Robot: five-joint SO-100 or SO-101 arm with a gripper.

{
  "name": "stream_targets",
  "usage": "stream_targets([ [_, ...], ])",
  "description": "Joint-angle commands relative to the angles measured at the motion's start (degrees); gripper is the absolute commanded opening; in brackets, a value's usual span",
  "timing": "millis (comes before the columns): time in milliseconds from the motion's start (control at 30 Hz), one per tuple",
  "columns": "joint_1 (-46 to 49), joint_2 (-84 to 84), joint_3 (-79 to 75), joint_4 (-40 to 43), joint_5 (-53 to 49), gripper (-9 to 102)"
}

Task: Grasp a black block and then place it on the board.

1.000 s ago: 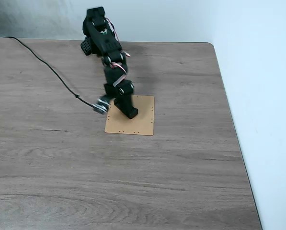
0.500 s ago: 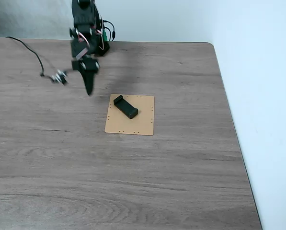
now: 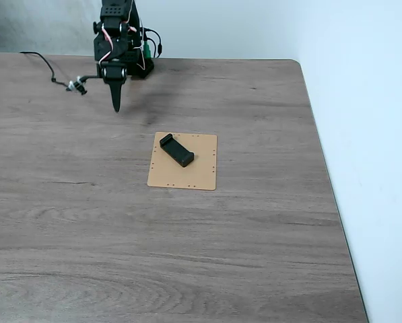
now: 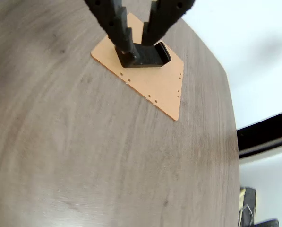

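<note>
The black block (image 3: 176, 150) lies flat and slanted on the upper left part of the tan board (image 3: 190, 171), with nothing touching it. My gripper (image 3: 116, 104) hangs pointing down near the table's far left edge, well away from the board. In the wrist view the block (image 4: 156, 56) on the board (image 4: 159, 85) shows far behind the gripper (image 4: 137, 47). The fingers (image 4: 113, 23) are shut and hold nothing.
A black cable (image 3: 49, 67) trails over the grey wood-grain table (image 3: 187, 256) at the far left, beside the arm's base (image 3: 137, 60). The table's right edge (image 3: 325, 175) runs well to the right of the board, against a pale wall.
The arm has lifted off the board and swung back to the far left. The black block it was over stays lying on the board, released.
</note>
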Motion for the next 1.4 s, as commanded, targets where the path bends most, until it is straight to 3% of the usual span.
stream_targets([
  [0, 0.8, 8.4, 6.7, 0.5, 0.7, 0],
  [167, 0.3, 23.8, 20.8, -0.4, 1.1, 0],
  [433, -1.7, 37.7, 30.6, 5.9, 3.1, 0],
  [1000, 0.6, 54.0, 41.1, 10.1, 10.4, 0],
  [1367, 0.9, 54.1, 41.1, 10.1, 10.5, 0],
])
